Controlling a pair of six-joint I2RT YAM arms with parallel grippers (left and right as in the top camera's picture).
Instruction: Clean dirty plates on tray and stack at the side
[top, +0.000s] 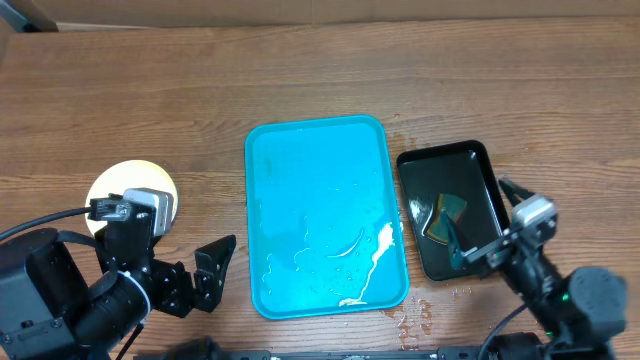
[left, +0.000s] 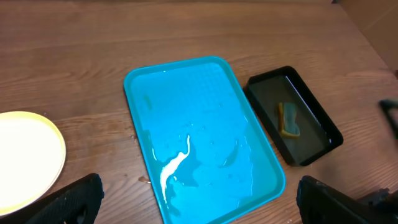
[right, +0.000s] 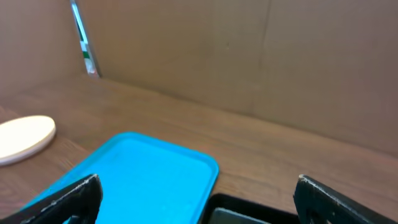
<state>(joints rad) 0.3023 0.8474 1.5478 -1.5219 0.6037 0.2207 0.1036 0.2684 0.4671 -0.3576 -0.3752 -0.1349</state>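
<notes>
The turquoise tray (top: 252, 200) lies mid-table, holding only water puddles with a white streak of glare; it also shows in the left wrist view (left: 134, 93) and the right wrist view (right: 143, 168). The plates (top: 125, 178) sit stacked on the table left of the tray, pale yellow on top, partly hidden by my left arm. They also show in the left wrist view (left: 25, 155) and the right wrist view (right: 25, 138). My left gripper (top: 212, 278) is open and empty between stack and tray. My right gripper (top: 482, 218) is open and empty over the black tray.
A glossy black tray (top: 480, 155) with a yellow-and-green sponge (top: 447, 215) in water stands right of the turquoise tray. Water drops (top: 415, 315) lie on the wood near the tray's front right corner. A cardboard wall (right: 249, 56) backs the table.
</notes>
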